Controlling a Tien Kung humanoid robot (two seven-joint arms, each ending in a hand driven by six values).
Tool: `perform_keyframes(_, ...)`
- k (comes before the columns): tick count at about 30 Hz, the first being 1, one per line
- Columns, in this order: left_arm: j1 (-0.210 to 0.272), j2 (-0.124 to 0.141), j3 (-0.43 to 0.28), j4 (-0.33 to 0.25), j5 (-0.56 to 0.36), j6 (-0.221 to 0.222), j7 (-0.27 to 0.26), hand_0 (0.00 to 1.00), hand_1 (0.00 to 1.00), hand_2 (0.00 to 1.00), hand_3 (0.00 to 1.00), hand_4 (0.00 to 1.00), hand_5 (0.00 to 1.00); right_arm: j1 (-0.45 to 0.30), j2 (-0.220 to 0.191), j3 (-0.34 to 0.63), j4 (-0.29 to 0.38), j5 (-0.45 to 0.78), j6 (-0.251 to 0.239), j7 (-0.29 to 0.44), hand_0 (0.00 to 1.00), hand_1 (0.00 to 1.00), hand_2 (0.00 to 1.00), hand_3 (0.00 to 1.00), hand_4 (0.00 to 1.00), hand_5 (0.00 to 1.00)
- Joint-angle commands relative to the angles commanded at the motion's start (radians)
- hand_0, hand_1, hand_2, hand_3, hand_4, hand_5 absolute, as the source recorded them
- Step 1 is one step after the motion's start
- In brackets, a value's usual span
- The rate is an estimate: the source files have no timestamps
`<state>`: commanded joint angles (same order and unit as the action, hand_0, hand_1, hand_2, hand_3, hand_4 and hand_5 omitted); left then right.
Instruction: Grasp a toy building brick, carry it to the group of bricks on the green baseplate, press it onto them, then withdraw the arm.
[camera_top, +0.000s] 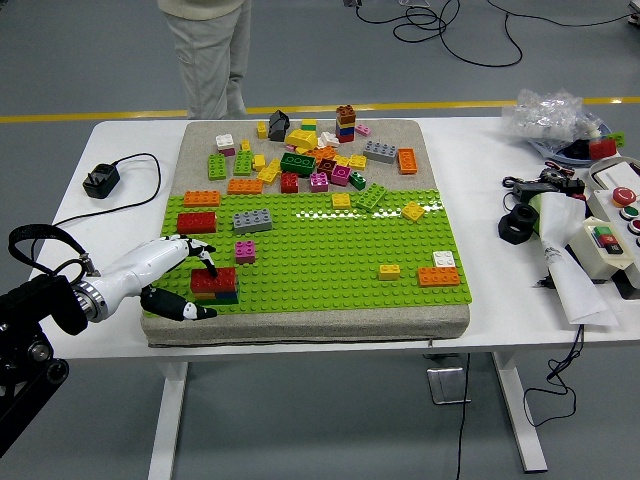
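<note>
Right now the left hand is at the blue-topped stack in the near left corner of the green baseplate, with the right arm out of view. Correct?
Not quite. In the head view the stack under the left hand has a red brick on top, not a blue one. It does sit in the near left corner of the green baseplate, and the right arm is out of view.

White worktop (120, 225) across the middle of the frame. Black power adapter (100, 180) with looping cable at left. At right: crumpled clear plastic bag (550, 115) upper right, black ring-shaped part (518, 227), white paper sheet (572, 262), control box (612, 232) with red and green buttons at the right edge. Person's legs (205, 55) at top left, beyond a yellow floor line (90, 117)
</note>
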<state>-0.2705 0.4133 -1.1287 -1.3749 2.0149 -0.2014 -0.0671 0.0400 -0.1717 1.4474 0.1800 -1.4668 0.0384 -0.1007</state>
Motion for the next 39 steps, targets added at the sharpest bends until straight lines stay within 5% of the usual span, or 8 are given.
perform_keyframes(39,-0.014,-0.028,0.005,0.059,0.013,0.019,-0.001,0.969,0.885,0.893,0.576,0.941,0.302,0.002,0.001,0.001,0.0,0.003,0.001,0.001,0.766,0.714,0.766,0.768,0.965,0.702)
